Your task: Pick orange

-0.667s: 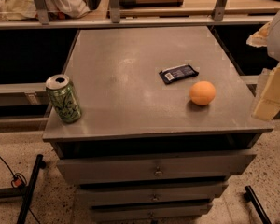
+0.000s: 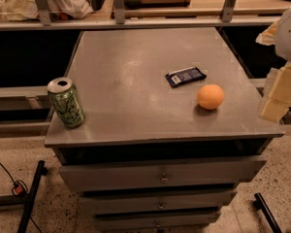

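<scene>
Cream-coloured and blocky, the gripper (image 2: pixel 277 98) hangs at the right edge of the scene, over the near right corner of the cabinet top (image 2: pixel 131 76). It holds nothing, and whether it is wide or narrow cannot be told from here. Its pale, flat-sided lower part stands apart from the orange (image 2: pixel 210 96), just to the right of it.

The orange is round with a smooth matte skin. It rests on the grey metal top in its right half, toward the near edge, and casts a soft shadow beneath. Just beyond it, slightly to the left, lies a flat dark blue wrapper (image 2: pixel 185 76) with a small white label.

A green drink can (image 2: pixel 66 102) with a silver lid stands upright at the near left corner, well apart from the fruit. Below the dull, faintly scuffed top sit grey drawers (image 2: pixel 160 176) with small round knobs, over a speckled floor (image 2: pixel 53 208).
</scene>
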Tool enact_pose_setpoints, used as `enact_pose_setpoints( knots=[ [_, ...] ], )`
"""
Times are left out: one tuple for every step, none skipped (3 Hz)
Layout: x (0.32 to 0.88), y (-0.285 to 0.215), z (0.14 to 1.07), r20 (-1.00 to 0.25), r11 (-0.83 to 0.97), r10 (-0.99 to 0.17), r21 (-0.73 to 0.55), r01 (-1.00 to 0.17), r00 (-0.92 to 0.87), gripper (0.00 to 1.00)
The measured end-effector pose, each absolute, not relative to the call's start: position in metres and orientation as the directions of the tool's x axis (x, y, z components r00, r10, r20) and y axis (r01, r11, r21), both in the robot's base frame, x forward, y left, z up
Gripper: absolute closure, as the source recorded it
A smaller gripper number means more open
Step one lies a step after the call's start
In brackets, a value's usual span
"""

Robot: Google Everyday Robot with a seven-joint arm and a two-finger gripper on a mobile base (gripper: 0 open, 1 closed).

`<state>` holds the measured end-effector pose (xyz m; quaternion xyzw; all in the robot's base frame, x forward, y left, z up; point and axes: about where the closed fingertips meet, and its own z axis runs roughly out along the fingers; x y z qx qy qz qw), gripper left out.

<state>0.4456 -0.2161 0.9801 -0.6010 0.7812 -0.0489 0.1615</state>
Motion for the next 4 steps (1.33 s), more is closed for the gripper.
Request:
enact_pose_setpoints(
  knots=[
    [0.462, -0.222, 0.974, -0.250, 0.300, -0.939, -0.267, -0.916, -0.235, 0.00],
    [0.485, -0.223, 0.960, -0.358, 0.331, -0.904, -0.233, -0.914, -0.236, 0.00],
    [0.505, -0.223, 0.944, -0.460, 0.368, -0.853, -0.191, -0.910, -0.248, 0.00],
    [0.520, -0.222, 0.928, -0.539, 0.379, -0.808, -0.165, -0.911, -0.238, 0.00]
  ],
)
